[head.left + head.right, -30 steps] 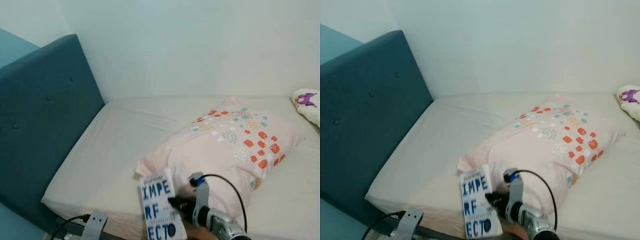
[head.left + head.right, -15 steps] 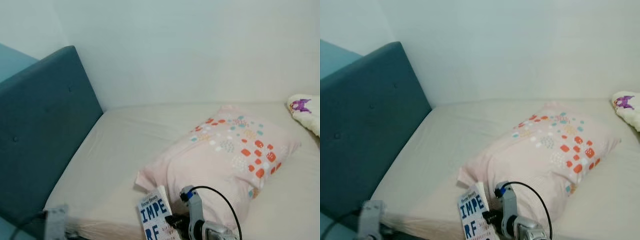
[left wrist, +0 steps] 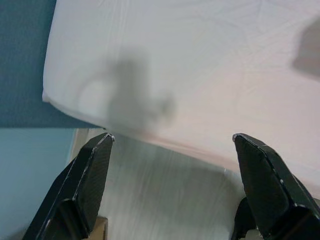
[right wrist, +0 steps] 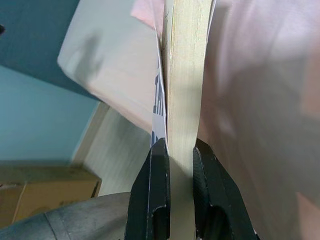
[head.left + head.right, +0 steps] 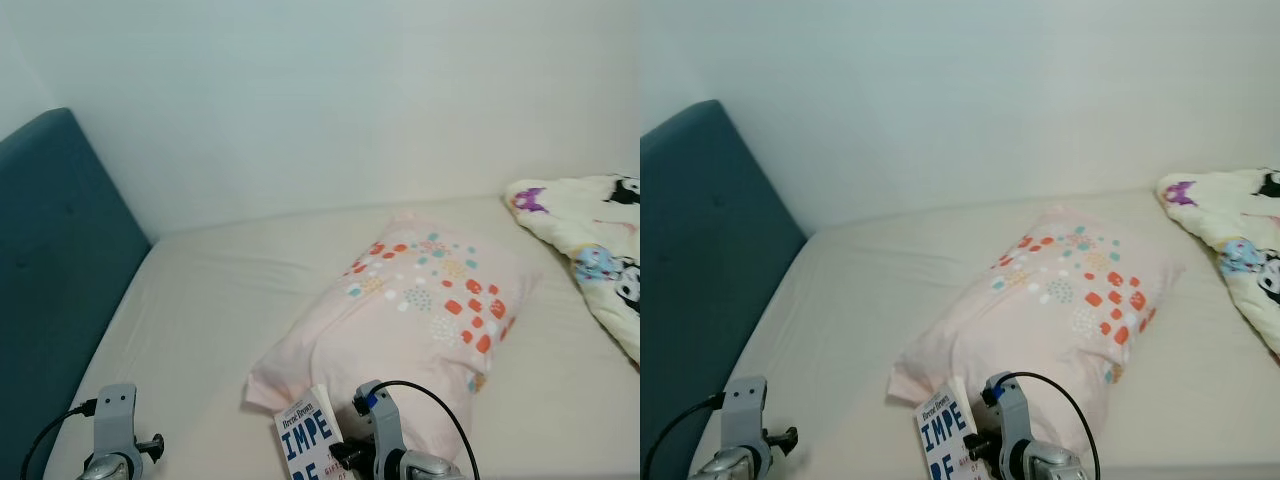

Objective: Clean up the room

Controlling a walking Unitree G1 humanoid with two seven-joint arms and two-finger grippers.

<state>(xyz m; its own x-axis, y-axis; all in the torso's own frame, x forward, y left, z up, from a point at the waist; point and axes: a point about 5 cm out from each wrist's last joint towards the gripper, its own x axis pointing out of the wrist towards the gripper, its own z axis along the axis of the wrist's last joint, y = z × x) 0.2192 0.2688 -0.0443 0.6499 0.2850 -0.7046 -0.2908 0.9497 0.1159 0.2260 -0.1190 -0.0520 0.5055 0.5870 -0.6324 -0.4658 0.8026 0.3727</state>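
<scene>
Bed [image 5: 230, 300] with a pale sheet sitting against a white wall, teal headboard [image 5: 50, 260] at the robot's left, right gripper holding a book

Right gripper [image 4: 177, 150] is pinching the book [image 5: 310, 445] upright between its fingers, jaws pressed on both covers, at the bed's near edge just in front of the pink dotted pillow [image 5: 420, 310]; left gripper [image 3: 175, 145] is hovering over the mattress edge with jaws spread wide, gripping nothing; a cartoon-print blanket [image 5: 590, 260] is lying at the far right
</scene>
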